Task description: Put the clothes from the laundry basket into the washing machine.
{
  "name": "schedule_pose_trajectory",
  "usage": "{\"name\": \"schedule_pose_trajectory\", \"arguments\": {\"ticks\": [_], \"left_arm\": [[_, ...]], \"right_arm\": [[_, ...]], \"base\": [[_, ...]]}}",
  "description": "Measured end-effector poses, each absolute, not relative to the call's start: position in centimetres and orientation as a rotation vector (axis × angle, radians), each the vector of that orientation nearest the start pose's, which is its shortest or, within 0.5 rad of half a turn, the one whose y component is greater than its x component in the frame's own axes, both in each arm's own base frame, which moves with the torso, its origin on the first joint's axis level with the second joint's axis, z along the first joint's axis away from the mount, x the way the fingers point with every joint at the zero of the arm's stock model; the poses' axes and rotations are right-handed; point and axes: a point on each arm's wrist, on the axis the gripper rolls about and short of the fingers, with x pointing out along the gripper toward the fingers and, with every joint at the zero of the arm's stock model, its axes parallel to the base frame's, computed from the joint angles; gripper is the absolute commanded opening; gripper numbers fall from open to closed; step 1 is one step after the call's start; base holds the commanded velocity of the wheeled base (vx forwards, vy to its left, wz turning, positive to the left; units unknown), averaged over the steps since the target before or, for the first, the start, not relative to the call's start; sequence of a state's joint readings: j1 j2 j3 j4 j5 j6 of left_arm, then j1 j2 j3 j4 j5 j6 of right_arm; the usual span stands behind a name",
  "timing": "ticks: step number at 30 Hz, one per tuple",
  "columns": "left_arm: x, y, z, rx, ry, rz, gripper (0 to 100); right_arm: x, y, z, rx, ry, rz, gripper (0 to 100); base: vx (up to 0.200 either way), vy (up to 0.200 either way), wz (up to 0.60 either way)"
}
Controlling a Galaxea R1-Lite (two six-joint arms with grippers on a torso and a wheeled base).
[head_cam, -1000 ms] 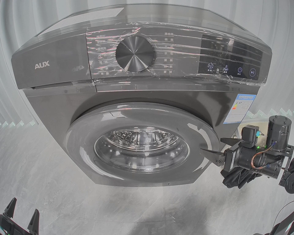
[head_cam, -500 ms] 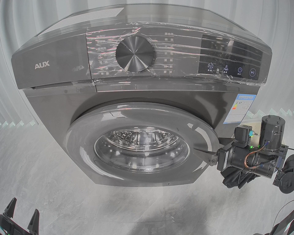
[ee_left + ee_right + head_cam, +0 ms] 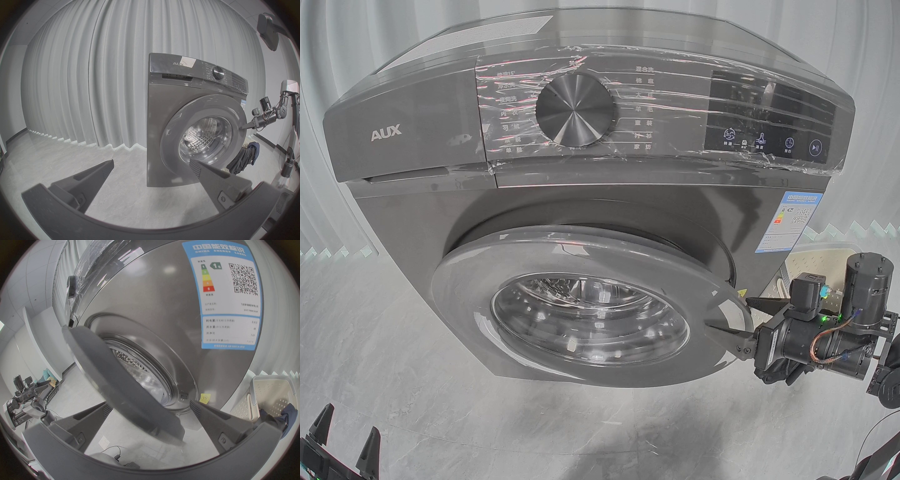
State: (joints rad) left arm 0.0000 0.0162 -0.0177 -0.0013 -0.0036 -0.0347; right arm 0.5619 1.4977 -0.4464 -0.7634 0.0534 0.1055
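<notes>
Standing ajar, door [image 3: 487, 262], clothes [image 3: 289, 415] draping basket [image 3: 272, 391]

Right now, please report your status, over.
Left gripper open, low. Right gripper open, straddling washing machine door edge; door ajar. Dark clothes on laundry basket.

The floor [image 3: 562, 425] is pale grey marbled tile with a slight gloss. The grey front-loading washing machine [image 3: 406, 212] stands on it, and the cream perforated laundry basket [image 3: 272, 390] stands just beside it, on the robot's right. Two small things lie on the tiles near the machine's front — a thin dark cable [image 3: 117, 456] and a white slip of paper [image 3: 103, 442].
</notes>
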Motion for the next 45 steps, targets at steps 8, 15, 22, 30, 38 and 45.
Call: {"name": "schedule_pose_trajectory", "arguments": {"ticks": [8,15,22,30,38,45], "left_arm": [[-2.3,0.0,8.1,-0.035,-0.003,-0.004,100],[-2.3,0.0,8.1,-0.035,-0.003,-0.004,100],[-2.3,0.0,8.1,-0.035,-0.003,-0.004,100],[-2.3,0.0,8.1,-0.035,-0.003,-0.005,100],[-2.3,0.0,8.1,-0.035,-0.003,-0.004,100],[-2.3,0.0,8.1,-0.035,-0.003,-0.004,100]], "right_arm": [[20.1,13.0,15.7,0.031,0.304,0.599,100],[20.0,13.1,14.8,0.018,0.339,0.606,100],[19.0,12.8,14.7,0.012,0.342,0.613,100],[19.9,13.1,15.3,0.023,0.315,0.6,100],[20.1,13.8,14.7,0.016,0.34,0.62,100],[19.1,14.1,14.3,0.005,0.361,0.651,100]], "base": [[-0.15,0.0,0.0],[0.0,0.0,0.0],[0.0,0.0,0.0],[-0.15,0.0,0.0],[0.0,0.0,0.0],[0.0,0.0,0.0]]}}
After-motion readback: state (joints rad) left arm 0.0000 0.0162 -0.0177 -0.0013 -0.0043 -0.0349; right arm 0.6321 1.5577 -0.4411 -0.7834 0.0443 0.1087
